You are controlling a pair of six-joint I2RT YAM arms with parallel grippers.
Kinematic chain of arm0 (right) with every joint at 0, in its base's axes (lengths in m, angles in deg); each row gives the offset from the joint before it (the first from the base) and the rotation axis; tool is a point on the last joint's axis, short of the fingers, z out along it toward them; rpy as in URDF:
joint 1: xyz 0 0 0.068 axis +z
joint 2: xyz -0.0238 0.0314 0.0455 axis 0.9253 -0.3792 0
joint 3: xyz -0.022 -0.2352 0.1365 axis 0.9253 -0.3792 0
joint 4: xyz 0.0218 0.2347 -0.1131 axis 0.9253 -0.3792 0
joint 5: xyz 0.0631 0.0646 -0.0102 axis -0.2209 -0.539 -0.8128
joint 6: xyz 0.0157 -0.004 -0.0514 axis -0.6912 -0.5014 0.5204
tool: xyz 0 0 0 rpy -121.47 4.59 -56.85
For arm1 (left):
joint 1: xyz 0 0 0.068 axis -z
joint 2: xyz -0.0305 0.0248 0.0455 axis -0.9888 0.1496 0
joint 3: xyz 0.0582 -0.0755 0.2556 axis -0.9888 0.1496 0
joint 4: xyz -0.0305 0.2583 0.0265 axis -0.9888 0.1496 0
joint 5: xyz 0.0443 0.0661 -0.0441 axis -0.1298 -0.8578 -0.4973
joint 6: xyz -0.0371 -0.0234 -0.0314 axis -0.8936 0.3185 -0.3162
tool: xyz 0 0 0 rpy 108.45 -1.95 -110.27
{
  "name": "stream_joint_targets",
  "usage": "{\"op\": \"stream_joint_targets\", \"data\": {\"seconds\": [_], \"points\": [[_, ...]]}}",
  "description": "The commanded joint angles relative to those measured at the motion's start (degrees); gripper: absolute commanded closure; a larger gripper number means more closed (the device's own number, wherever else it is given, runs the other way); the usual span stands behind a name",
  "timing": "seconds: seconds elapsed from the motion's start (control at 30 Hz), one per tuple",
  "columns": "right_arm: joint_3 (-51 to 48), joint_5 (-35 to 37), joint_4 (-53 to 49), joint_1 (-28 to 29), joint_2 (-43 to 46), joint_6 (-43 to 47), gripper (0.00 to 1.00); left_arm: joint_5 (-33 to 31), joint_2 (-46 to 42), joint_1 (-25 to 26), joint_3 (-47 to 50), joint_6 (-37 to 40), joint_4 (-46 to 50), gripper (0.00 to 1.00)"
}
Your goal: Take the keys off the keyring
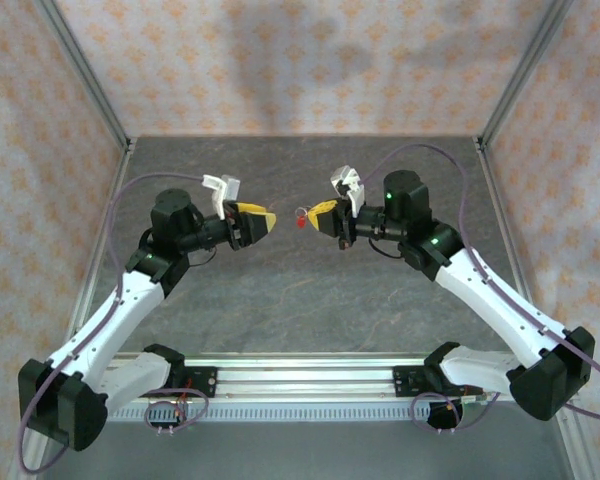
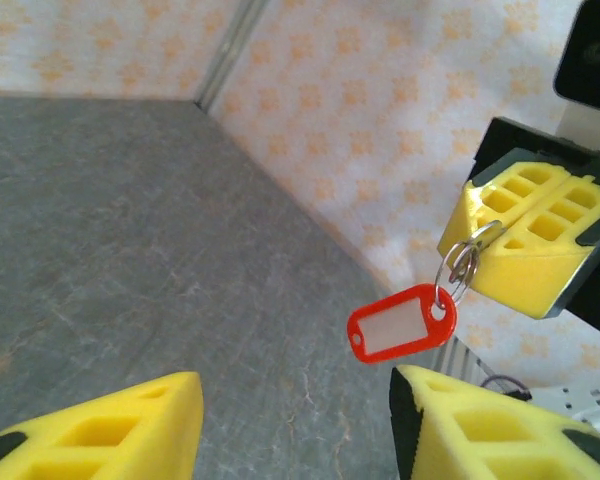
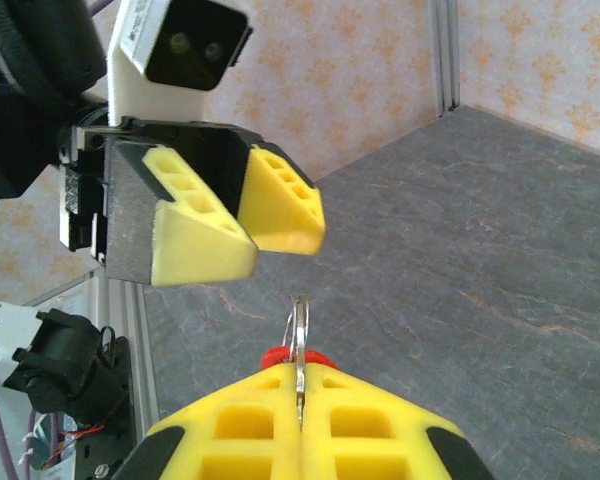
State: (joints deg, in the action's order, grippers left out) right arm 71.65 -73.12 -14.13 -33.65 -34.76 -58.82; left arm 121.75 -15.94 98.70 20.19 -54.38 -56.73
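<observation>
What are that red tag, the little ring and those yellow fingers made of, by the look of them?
The red tag looks like glossy plastic with a pale label window. The ring is probably metal: thin, silvery, shiny coils. The yellow fingers seem matte plastic with hollow ribbed pockets; hard or rubbery, I cannot tell.

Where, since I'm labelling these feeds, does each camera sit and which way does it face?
Top external: above and behind the bases, looking down at the table; both arms show, left gripper facing right gripper.
Left wrist: on the left arm, looking past its own open fingers at the right gripper pinching the keyring with its red tag.
Right wrist: on the right arm, looking over its own shut fingers at the left gripper.
Shared: all three show the red tag.
</observation>
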Motion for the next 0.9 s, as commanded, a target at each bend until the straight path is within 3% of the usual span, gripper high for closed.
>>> {"op": "stream_joint_targets", "data": {"seconds": [0.0,0.43,0.73,0.87], "points": [[3.5,-2.8,-1.7,-0.2,-0.1,1.5,1.00,4.9,1.4,2.0,-5.2,4.5,3.2,0.52],[6.7,-5.5,-7.1,-1.3,-1.3,3.0,1.00,6.4,3.7,5.5,-8.1,5.2,0.3,0.41],[6.8,-7.7,-7.3,-1.4,-1.7,2.7,1.00,8.0,4.6,6.2,-9.4,4.1,-1.9,0.38],[6.9,-8.6,-7.3,-1.4,-1.7,2.4,1.00,9.2,5.8,6.3,-10.6,3.6,-1.9,0.41]]}}
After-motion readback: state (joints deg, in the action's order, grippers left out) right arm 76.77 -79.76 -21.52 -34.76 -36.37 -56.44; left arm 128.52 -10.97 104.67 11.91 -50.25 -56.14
